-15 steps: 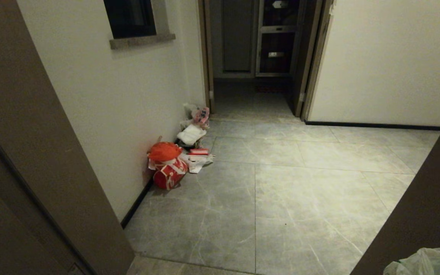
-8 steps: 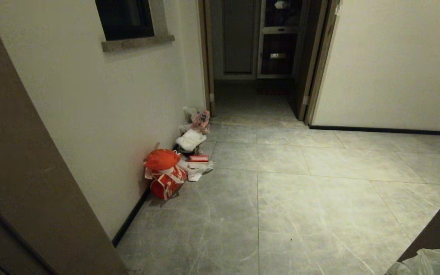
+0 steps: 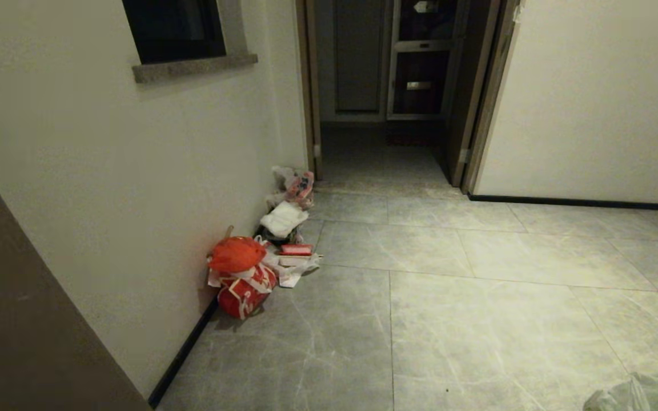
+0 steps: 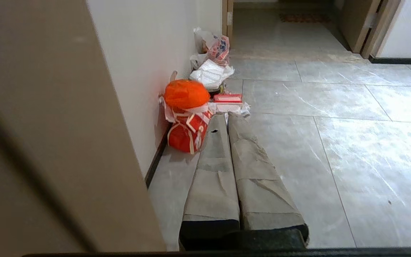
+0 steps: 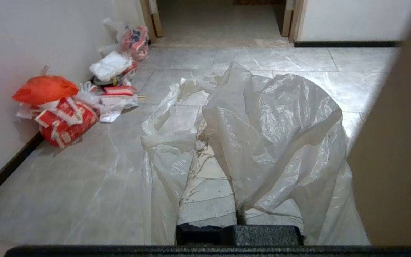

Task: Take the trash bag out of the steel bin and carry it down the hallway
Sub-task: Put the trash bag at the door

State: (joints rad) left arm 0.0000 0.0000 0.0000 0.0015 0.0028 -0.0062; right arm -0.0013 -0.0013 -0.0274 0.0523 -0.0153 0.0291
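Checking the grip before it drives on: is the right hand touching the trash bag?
Touching. The right wrist view shows the right hand shut on the trash bag, its plastic draped over both fingers.

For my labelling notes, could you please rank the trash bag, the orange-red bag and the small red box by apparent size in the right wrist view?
1. trash bag, though nearest the camera, draped over the right claw
2. orange-red bag
3. small red box
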